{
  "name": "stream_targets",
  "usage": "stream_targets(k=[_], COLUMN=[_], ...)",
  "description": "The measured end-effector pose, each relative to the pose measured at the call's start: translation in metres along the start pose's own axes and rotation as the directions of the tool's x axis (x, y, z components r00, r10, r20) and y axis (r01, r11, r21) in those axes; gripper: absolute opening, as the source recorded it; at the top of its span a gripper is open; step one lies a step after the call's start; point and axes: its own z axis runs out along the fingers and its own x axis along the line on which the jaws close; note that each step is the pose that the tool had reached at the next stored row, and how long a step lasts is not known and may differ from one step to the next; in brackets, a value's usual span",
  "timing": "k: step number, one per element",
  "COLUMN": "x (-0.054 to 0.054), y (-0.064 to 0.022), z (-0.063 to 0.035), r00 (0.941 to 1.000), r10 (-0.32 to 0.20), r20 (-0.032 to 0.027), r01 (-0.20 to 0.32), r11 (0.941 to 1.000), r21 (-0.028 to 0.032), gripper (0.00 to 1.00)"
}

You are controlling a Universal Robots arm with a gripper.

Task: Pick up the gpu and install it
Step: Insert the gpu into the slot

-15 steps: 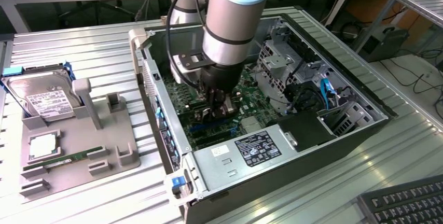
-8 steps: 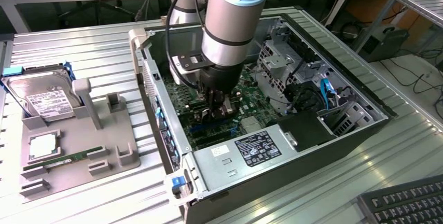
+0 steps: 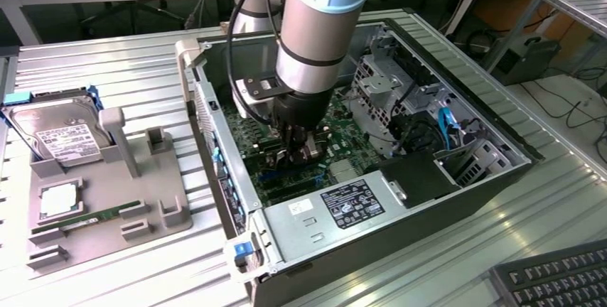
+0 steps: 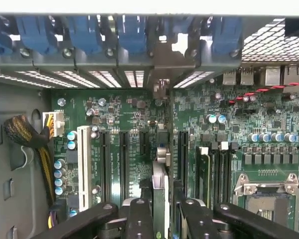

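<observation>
Gpu [image 4: 160, 191] stands on edge between the gripper's [image 4: 162, 211] black fingers [image 4: 139, 219], seen end-on from the wrist view as a thin card with a silvery bracket at its far end. The fingers sit partly closed against both of its faces, holding it. It hangs among the long black slots of the green motherboard [image 4: 124, 129], lined up with a gap in the rear slot covers by the blue clips [image 4: 132, 37]. In the exterior view the arm [image 3: 313, 44] reaches straight down into the open computer case [image 3: 493, 172], gripper [image 3: 296, 152] low over the board. On the exterior view's left, a grey tray [image 3: 104, 179] carries a hard drive [image 3: 65, 133] and a memory stick [image 3: 90, 218].
</observation>
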Motion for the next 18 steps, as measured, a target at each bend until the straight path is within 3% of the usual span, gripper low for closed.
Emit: stream_targets(k=[4, 5, 7, 8, 13, 15, 18], x=[0.0, 0.0, 0.0, 0.0, -0.001, -0.001, -0.001], y=[0.0001, 0.0001, 0.0001, 0.0001, 0.0005, 0.0006, 0.0006], z=[0.0006, 0.0, -0.0043, -0.0087, -0.034, -0.0415, -0.0439], r00=[1.0, 1.0, 1.0, 1.0, 1.0, 1.0, 1.0], r10=[0.0, 0.0, 0.0, 0.0, 0.0, 0.0, 0.0], r20=[0.0014, 0.001, 0.0008, 0.0005, 0.0005, 0.0006, 0.0007], r01=[0.0, 0.0, 0.0, 0.0, 0.0, 0.0, 0.0], r11=[1.0, 1.0, 1.0, 1.0, 1.0, 1.0, 1.0], r21=[0.0005, 0.0003, 0.0004, 0.0002, 0.0002, 0.0002, 0.0003], gripper=[0.27, 0.33, 0.33, 0.4, 0.4, 0.39, 0.25])
